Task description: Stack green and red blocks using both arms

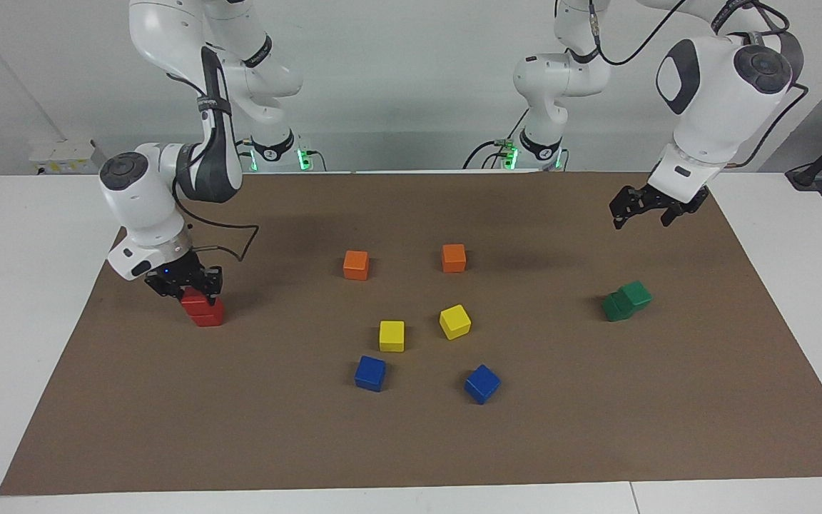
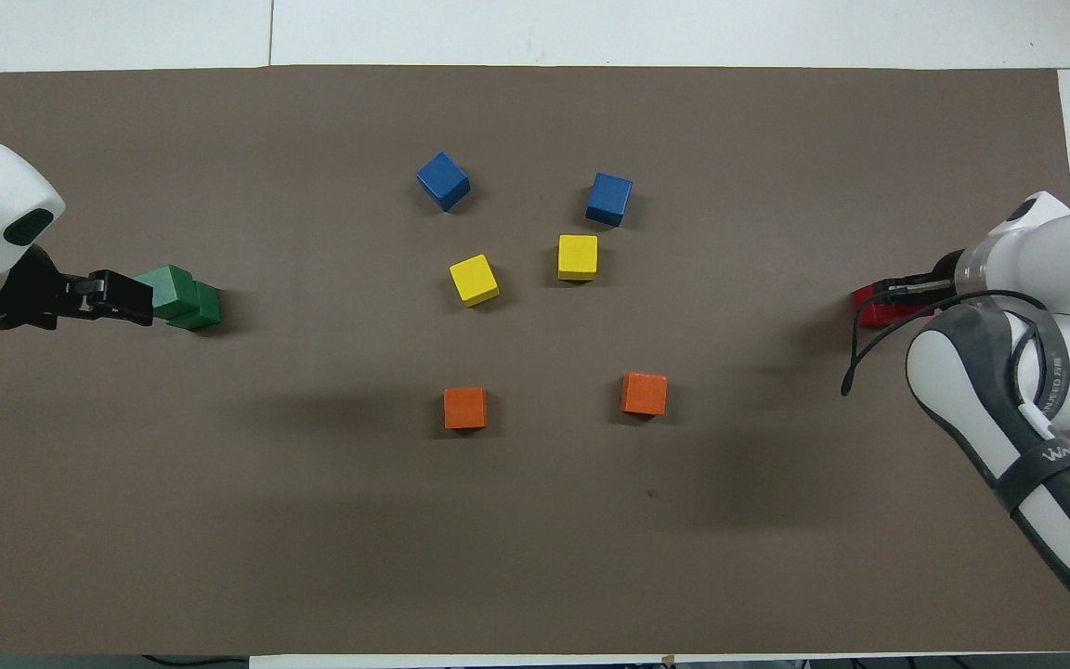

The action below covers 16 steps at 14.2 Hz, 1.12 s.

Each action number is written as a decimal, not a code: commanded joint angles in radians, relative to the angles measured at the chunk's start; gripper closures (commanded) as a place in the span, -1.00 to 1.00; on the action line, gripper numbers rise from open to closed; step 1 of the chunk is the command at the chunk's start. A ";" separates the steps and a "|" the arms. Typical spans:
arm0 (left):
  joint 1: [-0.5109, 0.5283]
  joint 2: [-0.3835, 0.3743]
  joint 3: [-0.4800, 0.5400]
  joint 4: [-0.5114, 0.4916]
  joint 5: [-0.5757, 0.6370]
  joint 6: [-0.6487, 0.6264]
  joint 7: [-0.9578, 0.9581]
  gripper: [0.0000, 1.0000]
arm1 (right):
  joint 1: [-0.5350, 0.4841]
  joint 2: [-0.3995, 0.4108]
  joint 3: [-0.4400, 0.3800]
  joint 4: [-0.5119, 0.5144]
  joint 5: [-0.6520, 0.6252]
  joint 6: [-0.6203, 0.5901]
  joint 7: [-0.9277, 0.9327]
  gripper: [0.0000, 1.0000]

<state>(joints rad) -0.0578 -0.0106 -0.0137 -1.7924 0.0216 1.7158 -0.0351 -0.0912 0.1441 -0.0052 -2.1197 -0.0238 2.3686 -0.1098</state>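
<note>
Left gripper [image 1: 641, 211]: raised above the mat, fingers spread wide, holding nothing. Orange cubes [image 1: 356, 265]: nearest the robots. Right gripper [image 1: 184, 284]: on the red blocks' [image 1: 203, 310] top cube at its arm's end; grip unclear. Green blocks [image 1: 626, 300]: stacked askew, left arm's end.

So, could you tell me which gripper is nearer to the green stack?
Left. The left gripper hangs in the air above the green stack, clear of it. The right gripper is down on the red stack at the other end of the table.
</note>
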 commanded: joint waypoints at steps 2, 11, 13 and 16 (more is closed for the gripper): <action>-0.010 -0.005 0.015 0.014 -0.012 -0.009 0.009 -1.00 | -0.010 -0.012 0.007 -0.017 -0.004 0.031 -0.030 -0.43; -0.014 -0.015 0.011 0.056 -0.012 -0.045 0.000 -1.00 | -0.016 -0.009 0.005 -0.011 -0.004 0.031 -0.030 -0.58; -0.014 -0.012 0.012 0.088 -0.011 -0.061 0.003 -1.00 | -0.016 -0.008 0.005 -0.008 -0.004 0.029 -0.028 -0.58; -0.016 -0.003 0.006 0.128 -0.011 -0.093 0.001 -1.00 | -0.015 0.011 0.007 0.050 0.012 0.012 -0.027 -0.74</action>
<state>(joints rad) -0.0611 -0.0164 -0.0132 -1.6975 0.0206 1.6637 -0.0352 -0.0935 0.1438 -0.0067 -2.1054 -0.0232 2.3748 -0.1098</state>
